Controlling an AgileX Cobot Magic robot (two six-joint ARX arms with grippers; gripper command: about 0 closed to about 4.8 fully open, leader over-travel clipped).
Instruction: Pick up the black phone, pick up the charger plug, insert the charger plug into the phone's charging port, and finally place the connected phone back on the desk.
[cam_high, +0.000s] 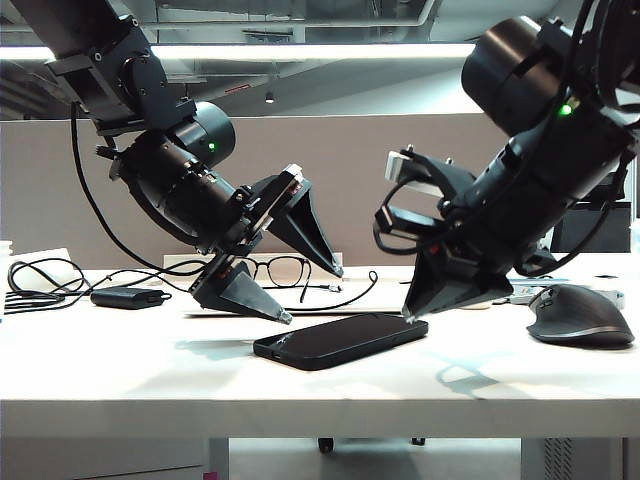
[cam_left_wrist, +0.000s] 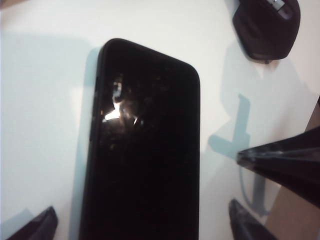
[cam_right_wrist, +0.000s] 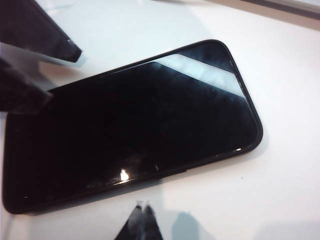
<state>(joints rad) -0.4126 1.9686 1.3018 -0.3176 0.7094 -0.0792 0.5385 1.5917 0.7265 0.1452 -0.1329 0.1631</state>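
While the black phone (cam_high: 341, 340) lies flat, screen up, on the white desk (cam_high: 320, 385) at lower centre of the exterior view, both arms hang low over it. Coming from the upper left, the left gripper (cam_high: 310, 293) has its fingers spread wide — the lower fingertip (cam_high: 283, 316) hovers just above the phone's near-left end, the other sits higher, holding nothing. In the left wrist view the phone (cam_left_wrist: 145, 150) fills the middle between two dark fingertips (cam_left_wrist: 40, 225) at the lower corners. Reaching from the upper right, the right gripper (cam_high: 411, 314) is pinched shut, empty, its tip just beside the phone's far-right corner; whether it touches cannot be told. The right wrist view shows that closed tip (cam_right_wrist: 141, 220) at bottom centre, next to the phone's (cam_right_wrist: 130, 125) long edge.

Behind the phone lie eyeglasses (cam_high: 278, 269) and a thin black cable (cam_high: 345, 296); the charger plug itself lies just right of the eyeglasses. At left sits a black adapter brick (cam_high: 128, 297) — at right, a dark computer mouse (cam_high: 580, 315).
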